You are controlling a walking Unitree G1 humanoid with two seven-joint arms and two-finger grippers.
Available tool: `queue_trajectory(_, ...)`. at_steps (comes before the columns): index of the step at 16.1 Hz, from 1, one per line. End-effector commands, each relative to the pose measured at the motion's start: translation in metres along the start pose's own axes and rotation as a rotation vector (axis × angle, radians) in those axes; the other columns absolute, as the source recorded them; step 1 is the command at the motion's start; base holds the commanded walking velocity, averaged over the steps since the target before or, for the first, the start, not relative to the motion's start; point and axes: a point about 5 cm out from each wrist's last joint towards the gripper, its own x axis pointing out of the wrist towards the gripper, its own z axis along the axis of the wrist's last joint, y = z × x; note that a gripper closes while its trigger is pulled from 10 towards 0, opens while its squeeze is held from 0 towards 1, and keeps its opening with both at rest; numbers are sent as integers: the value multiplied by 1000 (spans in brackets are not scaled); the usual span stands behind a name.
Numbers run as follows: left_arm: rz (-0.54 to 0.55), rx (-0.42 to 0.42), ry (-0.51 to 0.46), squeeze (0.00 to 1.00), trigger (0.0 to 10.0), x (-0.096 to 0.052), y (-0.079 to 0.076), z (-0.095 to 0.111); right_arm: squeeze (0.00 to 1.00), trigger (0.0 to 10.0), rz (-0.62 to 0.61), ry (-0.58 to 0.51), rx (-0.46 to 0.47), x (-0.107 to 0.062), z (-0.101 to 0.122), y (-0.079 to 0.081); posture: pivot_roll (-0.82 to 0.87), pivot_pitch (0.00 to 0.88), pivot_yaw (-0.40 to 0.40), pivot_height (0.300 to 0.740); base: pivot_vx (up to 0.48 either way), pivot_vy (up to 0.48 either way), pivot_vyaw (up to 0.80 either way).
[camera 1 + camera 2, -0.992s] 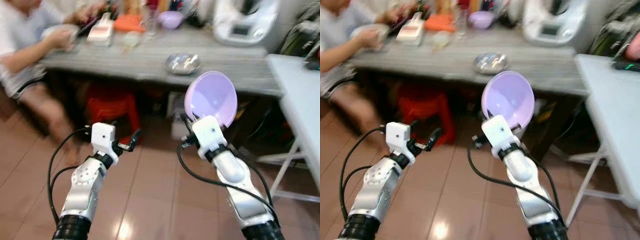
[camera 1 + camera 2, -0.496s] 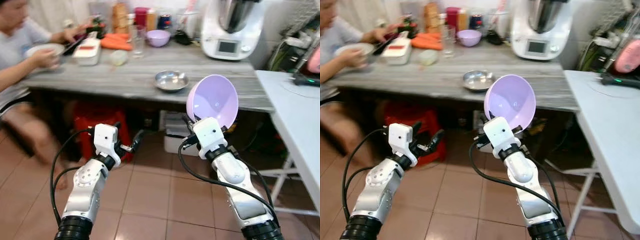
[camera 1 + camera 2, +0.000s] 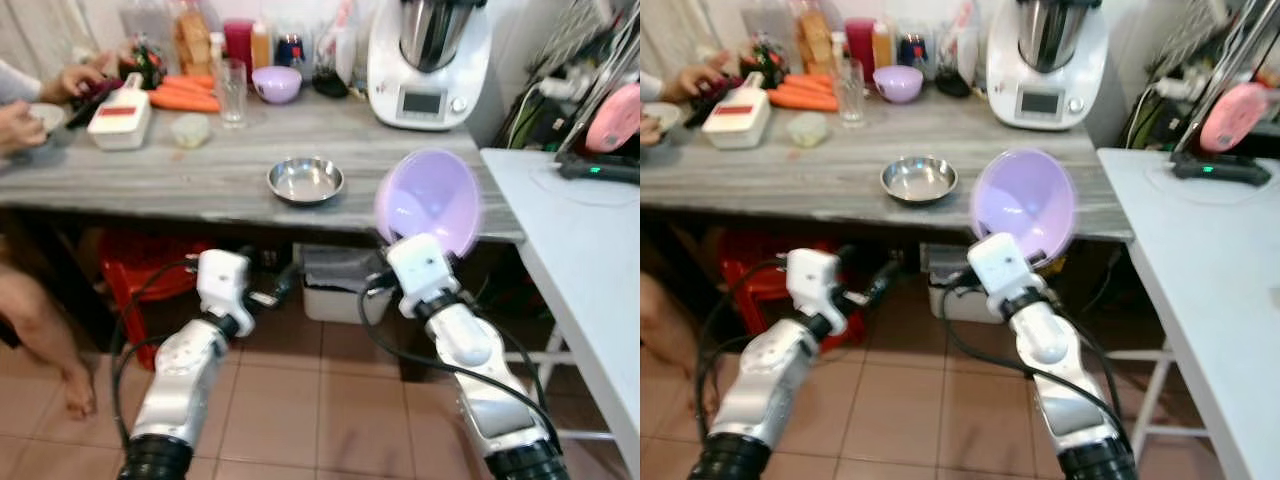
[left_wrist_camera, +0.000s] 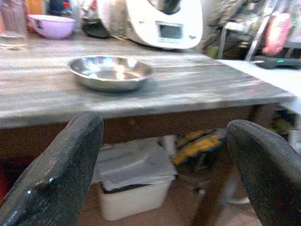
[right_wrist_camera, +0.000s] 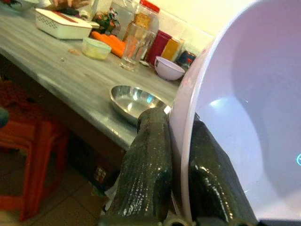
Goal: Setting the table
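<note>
- The right claw pinches the rim of one lilac bowl, held tilted in front of the worktop's near edge.
- The bowl looks light, stiff and smooth; the rim pinch could slip.
- The left claw is spread wide, carrying nothing.
- On the worktop: one steel dish near the front edge and one small purple bowl toward the back.

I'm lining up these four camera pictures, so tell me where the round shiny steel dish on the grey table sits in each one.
Left eye view: round shiny steel dish, centre, near the grey table's front edge.
Right eye view: left of centre.
Left wrist view: upper left, beyond the left gripper's open fingers.
Right wrist view: centre, beside the right gripper clamping the big lilac plastic bowl.
Shared landmark: small lilac bowl at the back.
</note>
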Motion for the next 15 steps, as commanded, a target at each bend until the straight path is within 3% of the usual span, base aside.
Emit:
queue_trajectory(1,-33,0,-8,0,10000,5,-9,2,0,10000,-23,-12,-17,-1,3,-9,-33,7,-32,740,341,0,725)
queue_trajectory(4,-33,3,-7,0,10000,6,-8,3,0,10000,-26,-11,-12,-1,2,-9,-33,10,-29,740,340,0,517)
queue_trajectory(11,-44,2,-17,0,10000,8,-12,6,0,10000,-29,-9,-9,-1,2,-8,-33,10,-27,740,339,0,0)
queue_trajectory(15,45,61,-40,0,10000,2,4,13,0,10000,-47,-21,-13,-5,5,-9,-32,10,-26,740,337,0,0)
